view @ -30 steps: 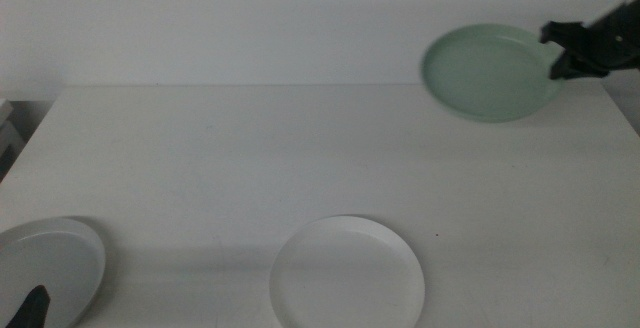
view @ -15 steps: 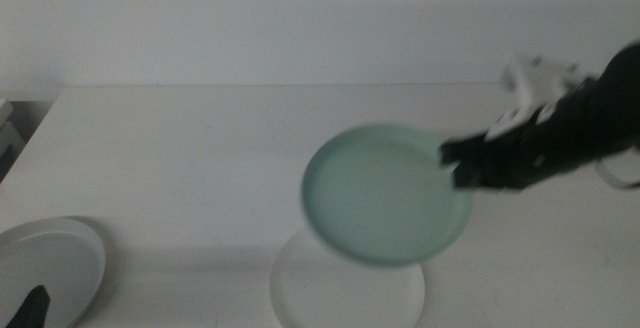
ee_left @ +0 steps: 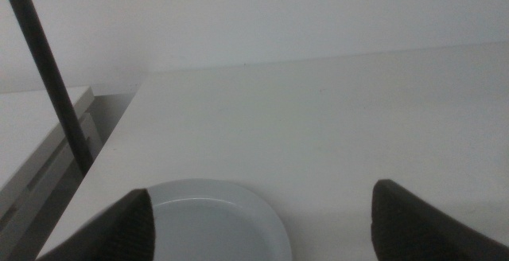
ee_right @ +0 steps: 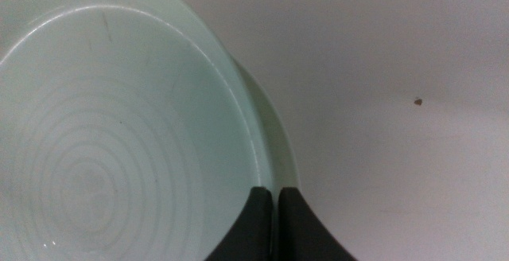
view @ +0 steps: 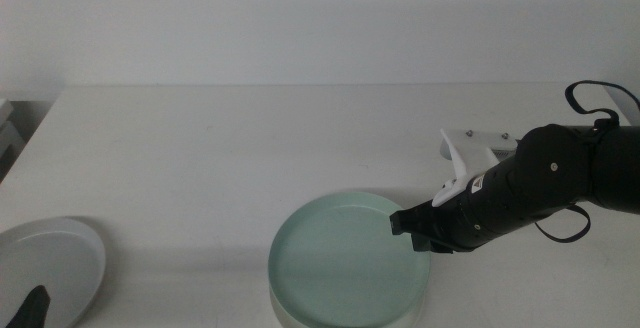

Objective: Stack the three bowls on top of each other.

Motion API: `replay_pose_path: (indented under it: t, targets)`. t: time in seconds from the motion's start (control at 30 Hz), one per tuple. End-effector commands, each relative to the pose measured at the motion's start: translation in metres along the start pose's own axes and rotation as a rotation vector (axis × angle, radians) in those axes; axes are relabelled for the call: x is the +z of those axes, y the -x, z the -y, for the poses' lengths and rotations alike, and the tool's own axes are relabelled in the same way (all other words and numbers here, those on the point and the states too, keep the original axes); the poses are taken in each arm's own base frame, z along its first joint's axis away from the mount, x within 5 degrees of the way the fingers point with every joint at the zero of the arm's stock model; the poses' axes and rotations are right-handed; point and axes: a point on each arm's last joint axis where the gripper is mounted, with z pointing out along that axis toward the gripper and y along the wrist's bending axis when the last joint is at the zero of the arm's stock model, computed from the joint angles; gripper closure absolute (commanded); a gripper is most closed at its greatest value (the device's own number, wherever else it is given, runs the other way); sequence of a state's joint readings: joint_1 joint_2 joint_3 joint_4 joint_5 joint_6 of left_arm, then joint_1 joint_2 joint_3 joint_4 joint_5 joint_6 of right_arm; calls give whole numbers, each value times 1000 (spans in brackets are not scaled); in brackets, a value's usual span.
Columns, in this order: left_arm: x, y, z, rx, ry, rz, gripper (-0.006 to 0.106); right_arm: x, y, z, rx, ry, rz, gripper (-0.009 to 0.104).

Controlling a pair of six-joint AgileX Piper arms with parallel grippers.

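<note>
Now the right claw (view: 412,230) pinches the mint bowl's (view: 340,258) rim, holding it level atop the white bowl (view: 290,315).

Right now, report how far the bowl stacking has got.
Nearly done: the mint green bowl sits over the white bowl, of which only a sliver shows beneath. In hand: the right pincer is clamped on the green bowl's rim, not yet released. Left: the grey bowl lies apart at the table's near-left corner, the left pincer open above it.
</note>
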State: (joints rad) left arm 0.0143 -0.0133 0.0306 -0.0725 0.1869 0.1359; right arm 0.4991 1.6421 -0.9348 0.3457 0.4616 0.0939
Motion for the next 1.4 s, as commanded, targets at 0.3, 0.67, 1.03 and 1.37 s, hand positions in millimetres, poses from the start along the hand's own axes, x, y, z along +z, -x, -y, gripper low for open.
replay_pose_path:
  t: [0.3,0.67,1.03,1.37]
  targets:
    - [-1,7,-1,-17,10,90,10,-14,10,-8,-33,33,76,73]
    - [-1,7,-1,-17,10,90,10,-98,9,-20,-227,91,253,37]
    - [-1,7,-1,-17,10,90,10,-229,-52,-22,-447,177,455,36]
    - [-1,7,-1,-17,10,90,10,-303,-112,-6,-499,186,711,36]
